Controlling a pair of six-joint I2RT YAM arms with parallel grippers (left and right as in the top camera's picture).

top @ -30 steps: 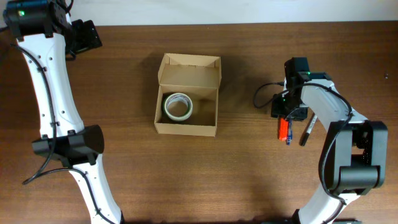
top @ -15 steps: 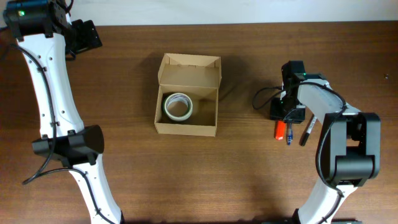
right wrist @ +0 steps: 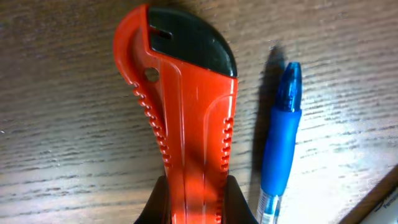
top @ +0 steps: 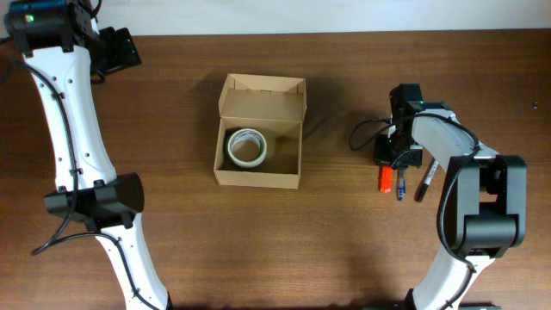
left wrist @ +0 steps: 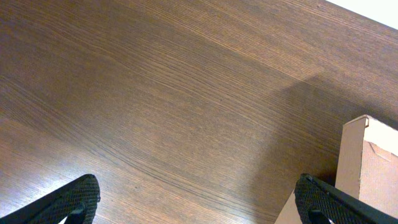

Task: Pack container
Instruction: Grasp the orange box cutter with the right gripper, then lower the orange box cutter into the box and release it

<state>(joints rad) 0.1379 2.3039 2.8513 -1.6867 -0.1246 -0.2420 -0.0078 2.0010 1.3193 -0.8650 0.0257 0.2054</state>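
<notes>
The box (top: 256, 179) sits open near the middle of the table (top: 258, 250), its lid flap (top: 263, 103) standing up along the far side. A tape roll (top: 246, 146) lies flat inside (nearer the box's left wall than its right).

Well right of the box, the right gripper (top: 394, 160) is clamped on an orange cutter (right wrist: 186, 112) with a black tip. A blue pen (right wrist: 280, 143) lies just beside the cutter on the side away from the box, and a black marker (top: 424, 182) lies a little farther out still.

Far to the box's upper left, the left gripper (top: 119, 50) holds nothing, with its fingers (left wrist: 73, 200) spread wide over bare wood. One corner of the box shows at the right edge of its wrist view.
</notes>
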